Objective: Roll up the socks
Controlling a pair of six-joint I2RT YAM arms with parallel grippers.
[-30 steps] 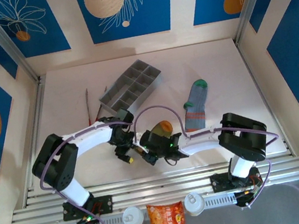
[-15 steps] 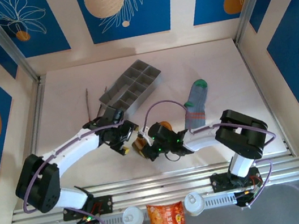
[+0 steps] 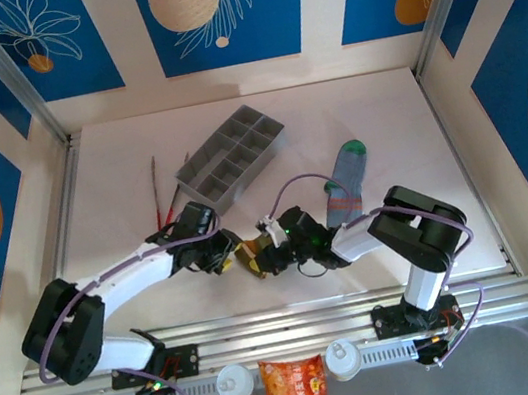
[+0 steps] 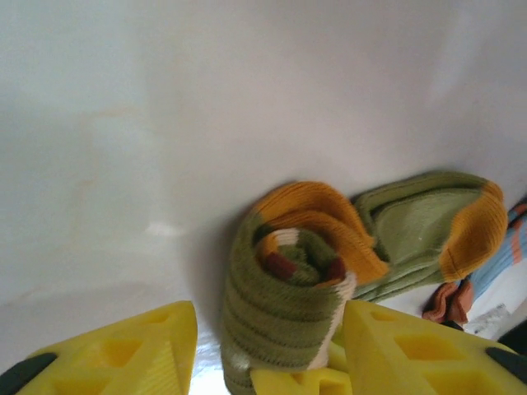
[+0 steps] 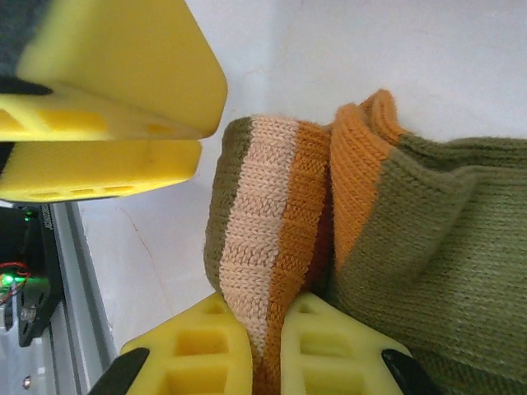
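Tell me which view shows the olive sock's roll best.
Left wrist: the olive sock faces it end-on, spiral plain. Right wrist shows its striped cuff pinched in the right gripper; top external shows a small scrap.

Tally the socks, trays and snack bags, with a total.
Socks: 2, olive sock and striped sock
Tray: 1
Snack bag: 1
Total: 4
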